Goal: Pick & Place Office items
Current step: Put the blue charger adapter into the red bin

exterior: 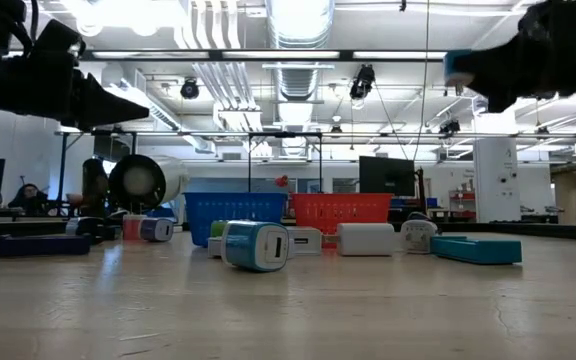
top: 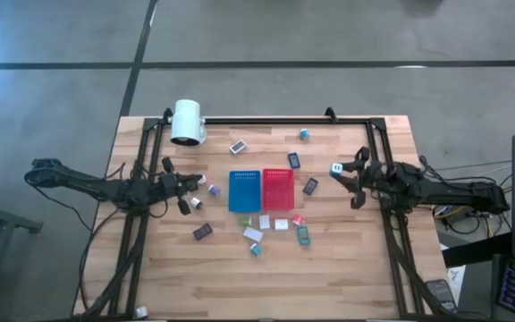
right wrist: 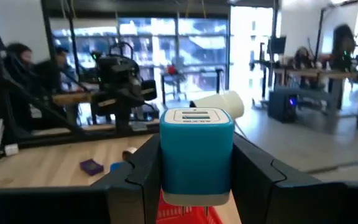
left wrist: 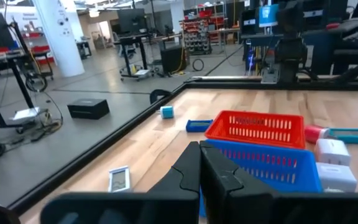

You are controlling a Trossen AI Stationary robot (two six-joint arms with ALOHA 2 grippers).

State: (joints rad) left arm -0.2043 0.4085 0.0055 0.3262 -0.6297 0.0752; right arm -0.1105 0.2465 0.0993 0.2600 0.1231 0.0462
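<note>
**Holding a teal-and-white block above the table's right side**

Pinching a teal-and-white block [right wrist: 196,155] between my right gripper [top: 340,169] fingers, I am hanging it in the air, clear of the wood, to the right of the red tray [top: 276,188]. In my right wrist view the block is sitting upright between my two dark fingers [right wrist: 143,168], its white slotted face turned outward and its teal sides squeezed from both sides. In the low view I am seeing the same block as a small teal patch up high on the right, well above the tabletop.

My left gripper [top: 189,206] is idling over the table's left part, to the left of the blue tray [top: 242,190], its fingers [left wrist: 185,174] pressed together with nothing between them.

The two trays are lying side by side at the table's [top: 347,268] middle, touching along their long edges, blue to the left and red to the right. The other office items [top: 256,234] are lying scattered around them: several white, teal and pink ones in front of the trays, a dark one [top: 203,233] toward the left front, another dark one [top: 310,186] just right of the red tray, and a few near the far edge. A big white cylinder [top: 187,122] is lying at the far left corner.
</note>
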